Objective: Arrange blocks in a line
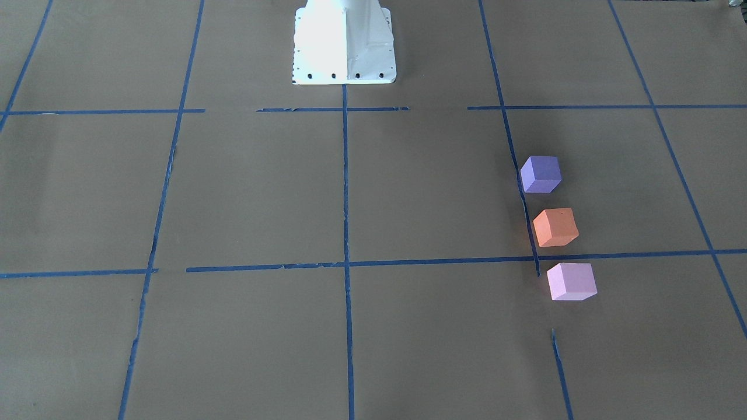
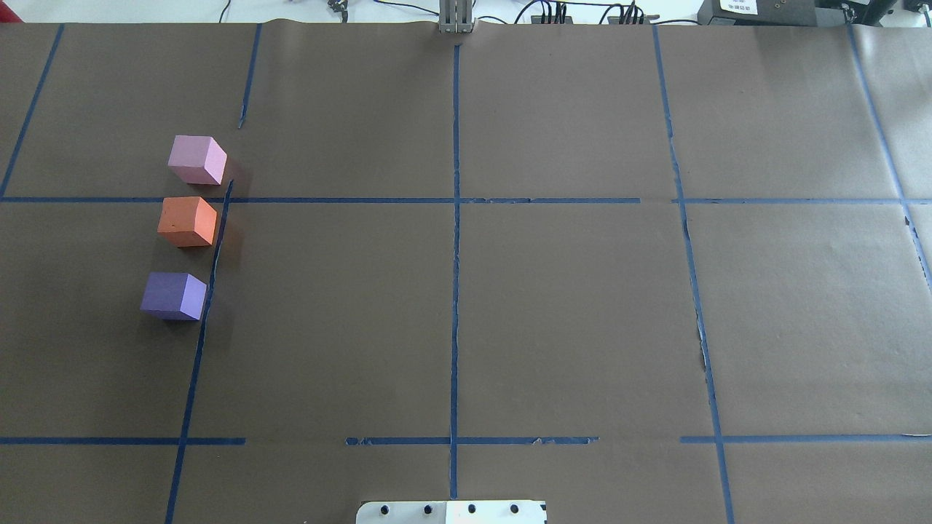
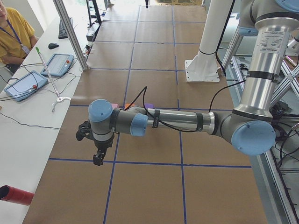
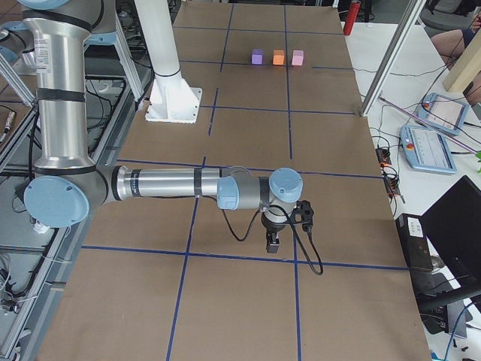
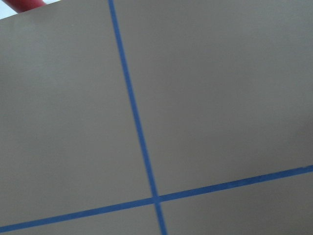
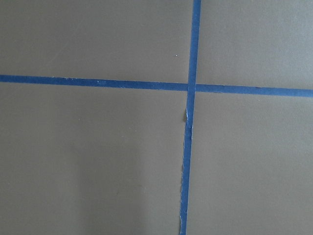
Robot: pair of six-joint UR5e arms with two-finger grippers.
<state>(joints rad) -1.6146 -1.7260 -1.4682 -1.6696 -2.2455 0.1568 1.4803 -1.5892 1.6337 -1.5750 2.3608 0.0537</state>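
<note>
Purple block (image 2: 173,295), orange block (image 2: 187,221) and pink block (image 2: 196,159) stand apart in a near-to-far row at the table's left, beside a tape line (image 2: 211,269). Left gripper (image 3: 98,159) and right gripper (image 4: 272,244) hang well apart from them; I cannot tell their jaw state. I judge the line adequate and best left untouched.

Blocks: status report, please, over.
Far from blocks: left end effector, right end effector; open or shut unknown. Row: purple, orange, pink, gaps between. Nothing blocking them.
</note>
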